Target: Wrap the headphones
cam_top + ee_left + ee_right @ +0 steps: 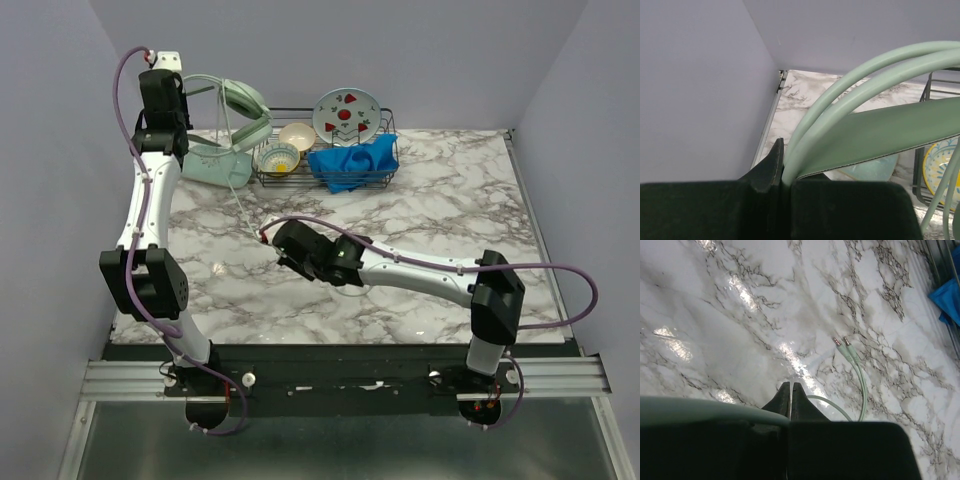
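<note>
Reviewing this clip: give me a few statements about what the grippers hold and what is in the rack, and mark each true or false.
1. The left gripper is shut on the headband of the headphones. True.
2. The right gripper hangs open with nothing between its fingers. False: it is shut on the cable, which loops out from its fingertips.
3. The blue cloth lies near the arm bases. False: it sits in the wire rack at the far edge.
4. A plate with red shapes stands in that rack. True.
</note>
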